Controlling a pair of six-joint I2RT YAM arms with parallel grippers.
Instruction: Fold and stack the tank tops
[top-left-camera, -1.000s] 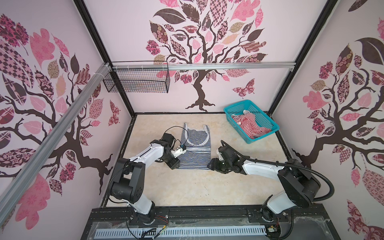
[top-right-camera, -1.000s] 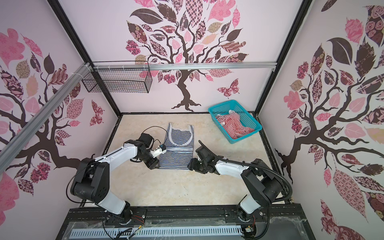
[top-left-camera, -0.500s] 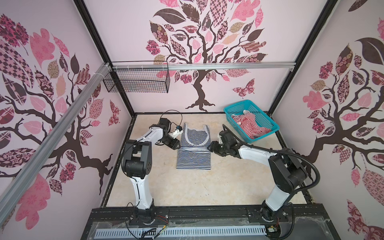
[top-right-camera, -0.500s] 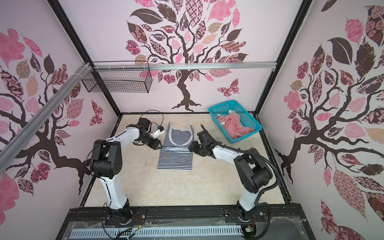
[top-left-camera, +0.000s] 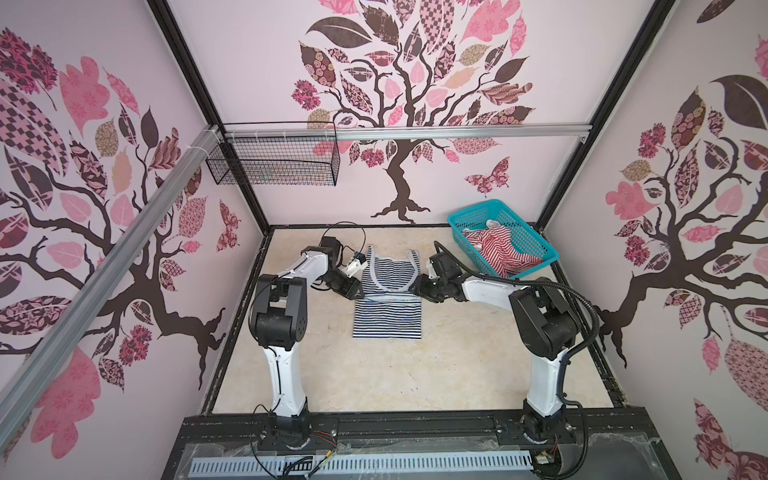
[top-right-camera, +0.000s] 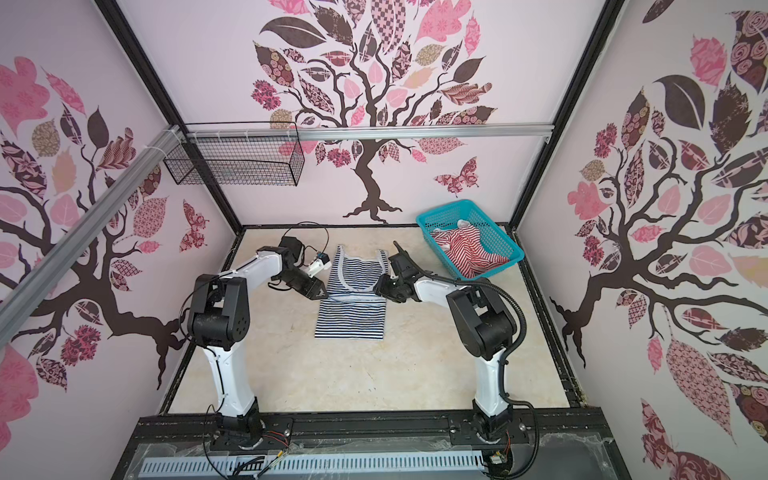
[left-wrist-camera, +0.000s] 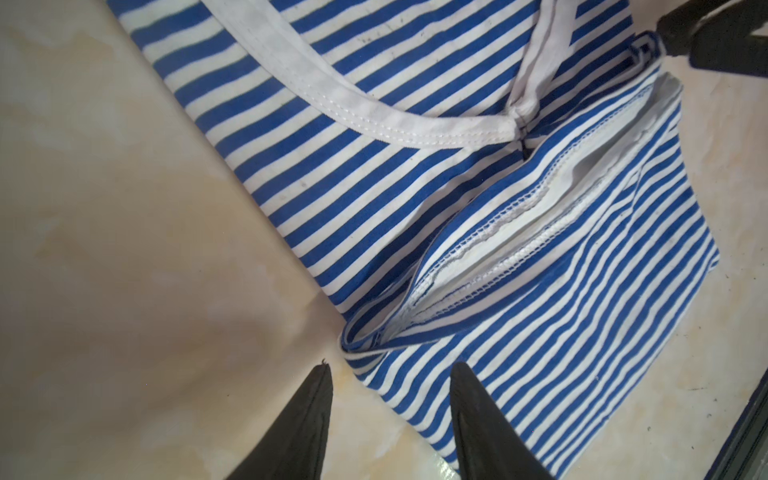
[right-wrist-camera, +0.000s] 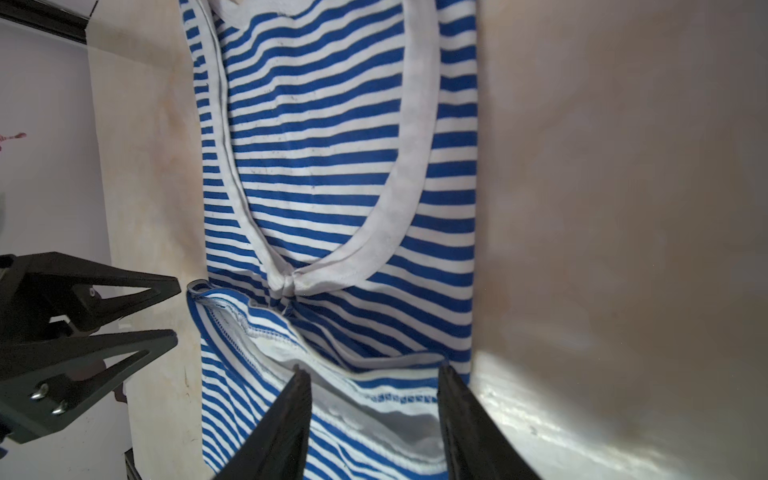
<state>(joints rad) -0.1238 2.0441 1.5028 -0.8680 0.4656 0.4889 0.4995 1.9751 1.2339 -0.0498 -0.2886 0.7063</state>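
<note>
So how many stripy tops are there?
2. The blue striped top lies on the table; the red striped top is bunched in the teal basket, maybe hiding more.

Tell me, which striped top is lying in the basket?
The red-and-white top, bunched up in the teal basket. The navy-and-white top lies out on the table instead.

Pale pink walls (top-left-camera: 257, 62) closed in three sides, each carrying a dark brown tree decal (top-left-camera: 401, 183) with pink and patterned leaves, and black posts (top-left-camera: 193, 79) ran up the back corners. A silver rail (top-left-camera: 457, 132) crossed the back wall, with a black wire basket (top-left-camera: 274, 164) hanging at its left end. The floor (top-left-camera: 374, 374) was mottled cream and evenly lit.
</note>
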